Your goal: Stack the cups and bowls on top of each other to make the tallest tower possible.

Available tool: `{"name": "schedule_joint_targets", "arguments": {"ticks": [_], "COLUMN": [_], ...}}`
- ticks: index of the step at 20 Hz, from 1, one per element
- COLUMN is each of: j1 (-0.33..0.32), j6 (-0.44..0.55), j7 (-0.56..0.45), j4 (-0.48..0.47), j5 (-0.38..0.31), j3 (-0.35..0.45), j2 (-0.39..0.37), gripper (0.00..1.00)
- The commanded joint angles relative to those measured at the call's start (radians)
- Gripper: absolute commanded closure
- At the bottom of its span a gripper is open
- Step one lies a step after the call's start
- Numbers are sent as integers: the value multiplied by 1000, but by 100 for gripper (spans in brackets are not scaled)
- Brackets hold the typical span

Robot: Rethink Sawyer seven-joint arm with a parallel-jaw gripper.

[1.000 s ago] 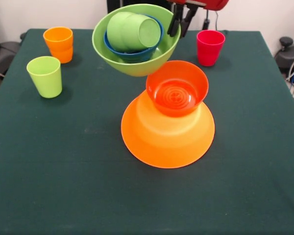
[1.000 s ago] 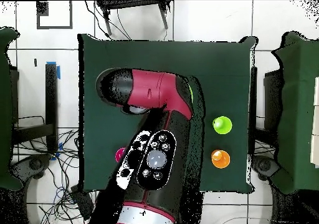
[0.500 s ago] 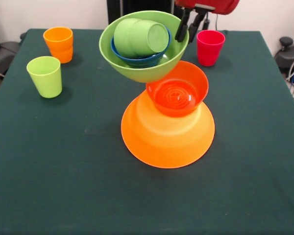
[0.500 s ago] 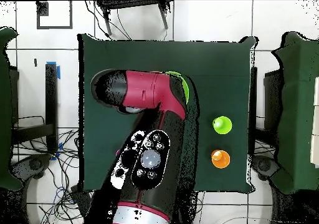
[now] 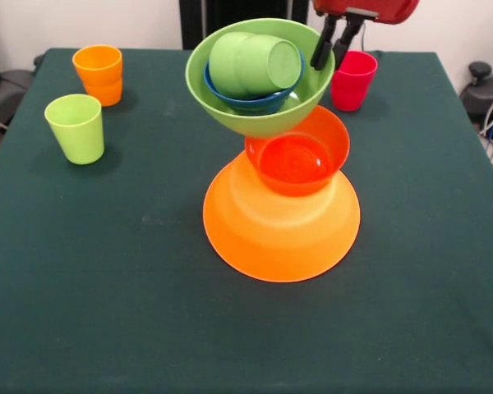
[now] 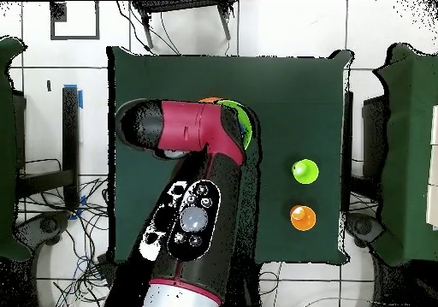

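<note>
Large orange bowl (image 5: 279, 234) upside down mid-worktop, base of the tower. Small red-orange bowl (image 5: 298, 158) upright on top of it, tilted toward the camera. Light green bowl (image 5: 259, 78) held aloft, tilted, rim pinched on its right side by the hand (image 5: 335, 45); its underside just above or touching the red-orange bowl's back rim, cannot tell which. Small blue bowl (image 5: 255, 100) nested inside it, green cup (image 5: 251, 64) on its side in the blue bowl. Orange cup (image 5: 99, 74) and lime green cup (image 5: 76, 128) upright at far left, near each other. Red-pink cup (image 5: 352, 80) upright behind the tower.
</note>
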Motion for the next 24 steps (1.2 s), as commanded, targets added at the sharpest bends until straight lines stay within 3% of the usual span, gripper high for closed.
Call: {"name": "schedule_joint_targets", "arguments": {"ticks": [1, 13, 24], "j1": [22, 17, 49], "j6": [-78, -186, -174], "j7": [159, 179, 218], "j4": [82, 109, 90], "j5": [-10, -7, 11], "j3": [105, 117, 106], "j2": [41, 60, 75], "gripper": [100, 100, 100]}}
